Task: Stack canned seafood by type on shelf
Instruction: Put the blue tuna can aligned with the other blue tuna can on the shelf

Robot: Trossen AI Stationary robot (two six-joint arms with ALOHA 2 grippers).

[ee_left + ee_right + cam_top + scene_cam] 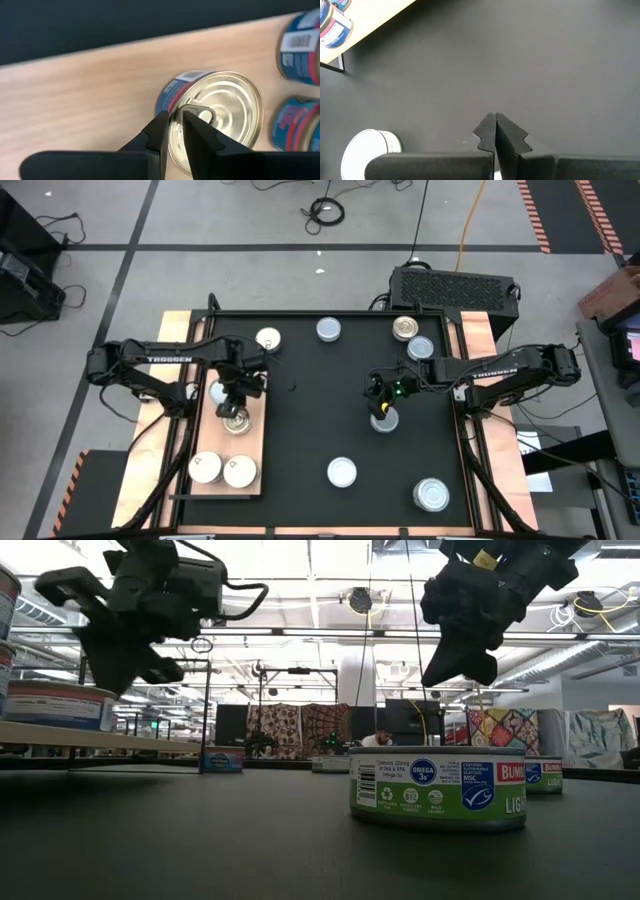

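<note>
The left tool (172, 122) hung over the shelf (255, 445), fingers nearly together, pinching the pull tab of a silver-topped tin (215, 117) lying on the board; whether that pinch bore any weight could not be told. In the high view that tin (237, 421) sat mid-shelf, with a white-topped tin (218, 391) just beside it toward the back and two cream-topped tins (223, 470) side by side near the shelf's front end. The right tool (496, 131) was closed tight on nothing, hovering above a green-labelled tin (384, 420) well to the right of the shelf on the black mat (310, 400) covering the worktop. The other tins lay loose, well apart from the shelf: one (268, 339) just off its back corner, one (328, 330) farther along the back, two (412, 338) by the far right edge, one (342, 472) in front, one (432, 495) at the front right. Judgement on handling: these tins looked rigid, dense for their size, with smooth metal lids and slick paper bands, so they would not crush but could slide or spin in a loose grip. The tab is a weak hold, liable to bend or let the tin swing. A steadier hold would be across the side wall, fingers spanning the tin's width. Flat lids should stack fine if centred; off-centre, a tin could slip off the rim.
</note>
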